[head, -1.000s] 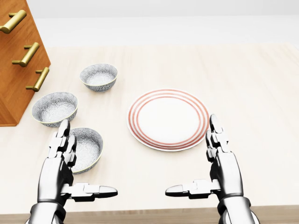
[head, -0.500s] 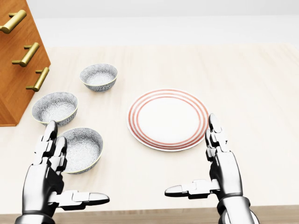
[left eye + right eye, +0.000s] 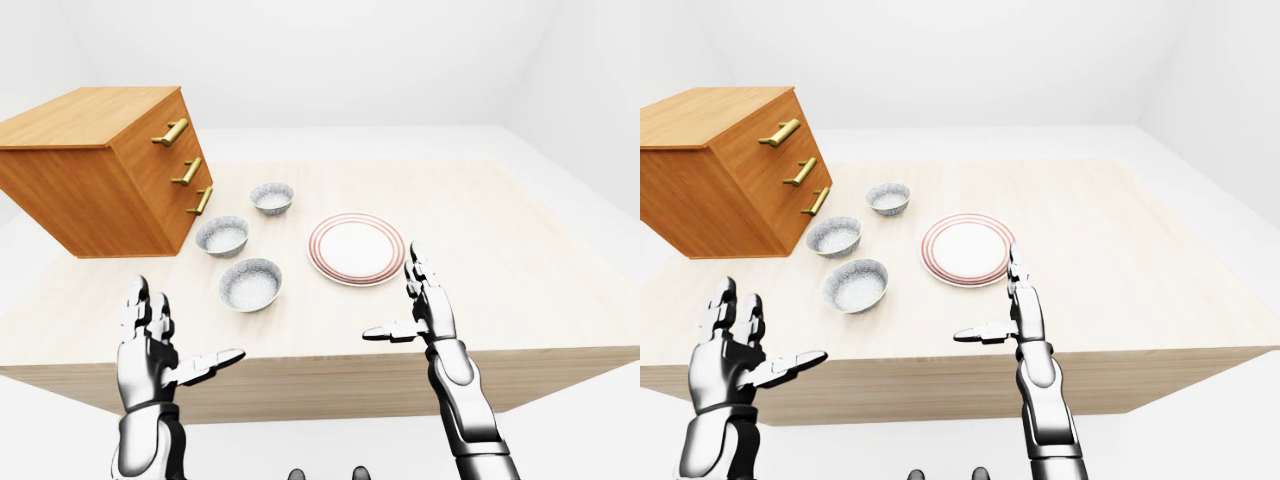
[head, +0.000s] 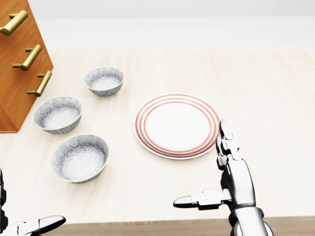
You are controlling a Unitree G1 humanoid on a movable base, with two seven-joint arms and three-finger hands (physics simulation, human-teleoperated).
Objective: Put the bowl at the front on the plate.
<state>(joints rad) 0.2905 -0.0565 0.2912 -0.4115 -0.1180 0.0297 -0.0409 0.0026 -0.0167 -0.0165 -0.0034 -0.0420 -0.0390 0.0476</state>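
Note:
Three patterned grey bowls stand in a line on the pale wooden table. The one lowest in the head view is the front bowl (image 4: pixel 79 158), upright and empty. To its right lies a white plate (image 4: pixel 177 125) with red rings, nothing on it. My left hand (image 3: pixel 185 330) is open, below and left of the front bowl and off the table's near edge; only its thumb and a sliver of its fingers show in the head view's bottom left corner. My right hand (image 4: pixel 202 164) is open too, fingers pointing up beside the plate's lower right rim, thumb stretched left, touching nothing.
A middle bowl (image 4: pixel 57 114) and a top bowl (image 4: pixel 104 80) stand above the front one. A wooden drawer chest (image 4: pixel 19 59) with brass handles fills the upper left, close to those bowls. The table's near edge (image 4: pixel 147 227) runs along the bottom.
My left hand has drawn down and to the left, away from the front bowl, and has almost left the head view. The bowl, the plate and the right hand have stayed put.

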